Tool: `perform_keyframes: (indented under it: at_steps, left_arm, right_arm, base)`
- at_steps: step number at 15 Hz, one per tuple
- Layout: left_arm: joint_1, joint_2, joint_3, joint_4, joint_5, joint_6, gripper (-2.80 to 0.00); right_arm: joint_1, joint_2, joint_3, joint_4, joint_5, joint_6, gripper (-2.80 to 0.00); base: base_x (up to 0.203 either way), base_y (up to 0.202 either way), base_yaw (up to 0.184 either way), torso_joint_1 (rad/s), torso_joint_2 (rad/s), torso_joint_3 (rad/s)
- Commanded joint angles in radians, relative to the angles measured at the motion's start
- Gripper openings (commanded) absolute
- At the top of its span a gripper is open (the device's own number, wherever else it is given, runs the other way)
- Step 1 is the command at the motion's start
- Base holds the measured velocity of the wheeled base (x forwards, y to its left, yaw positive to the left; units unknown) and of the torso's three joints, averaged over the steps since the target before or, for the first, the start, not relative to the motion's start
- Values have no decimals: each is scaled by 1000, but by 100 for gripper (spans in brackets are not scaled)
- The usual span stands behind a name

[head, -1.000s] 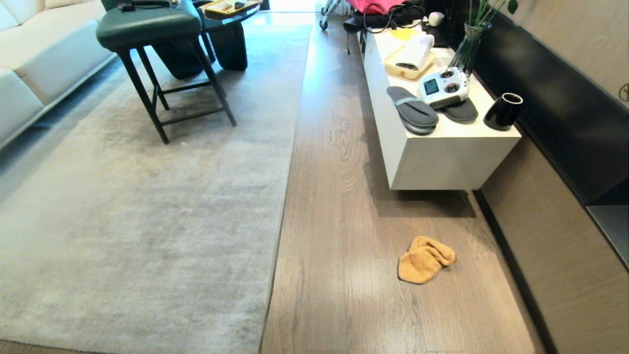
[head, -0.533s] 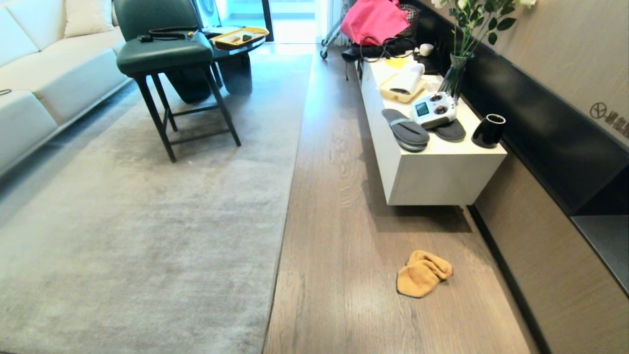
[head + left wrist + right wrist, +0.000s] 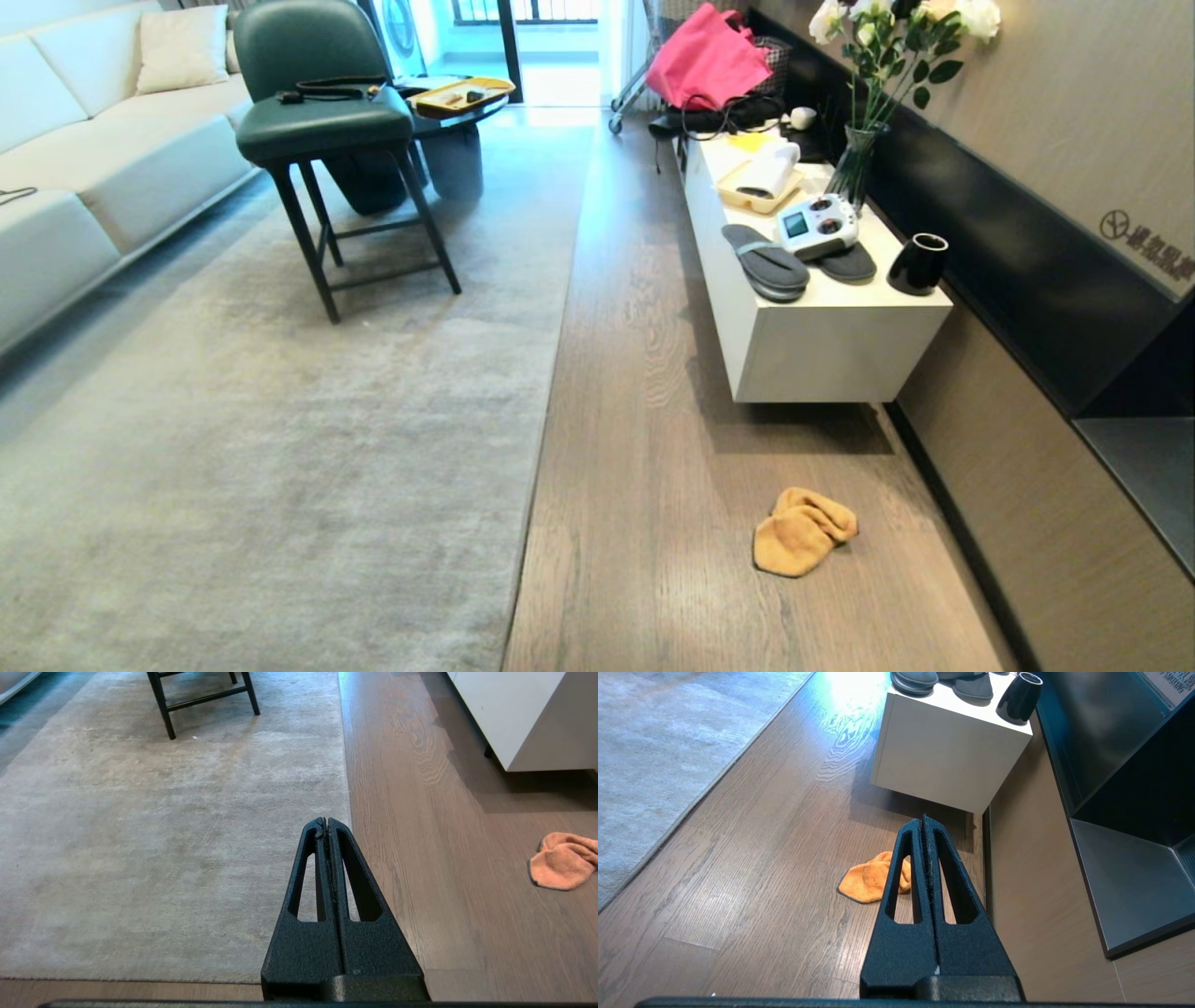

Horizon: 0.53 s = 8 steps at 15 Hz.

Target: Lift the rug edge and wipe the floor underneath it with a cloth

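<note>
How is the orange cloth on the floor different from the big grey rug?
The cloth is small, bright mustard-orange and lies crumpled in a lump; the rug is very large, pale grey and lies spread out flat. The cloth sits alone on the bare wood floor near the white cabinet, apart from the rug, while the rug has a green chair standing on it. Both look soft and rest on the floor, and neither is being touched.

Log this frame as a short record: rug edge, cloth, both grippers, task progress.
rug edge: flat on the floor, not lifted
cloth: crumpled on bare floor, apart from the rug, near the white cabinet
left gripper: shut, empty, above the rug edge
right gripper: shut, empty, above the cloth
progress: nothing started
</note>
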<state>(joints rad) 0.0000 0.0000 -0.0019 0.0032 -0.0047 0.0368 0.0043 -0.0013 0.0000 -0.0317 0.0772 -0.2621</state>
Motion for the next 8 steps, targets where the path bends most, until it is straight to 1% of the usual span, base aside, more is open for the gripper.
perform_keyframes:
  at_steps: [1,4,8]
  left_arm:
    - [0,0,0,0,0,0,-280]
    - [0,0,0,-2,0,2,-280]
    - [0,0,0,0,2,2,-280]
  right_arm:
    - [0,1,0,-1,1,-2,-280]
    - [0,1,0,-1,1,-2,-280]
    - [0,1,0,-1,1,-2,-280]
  base:
    - [0,0,0,0,0,0]
    - [0,0,0,0,0,0]
    - [0,0,0,3,2,70]
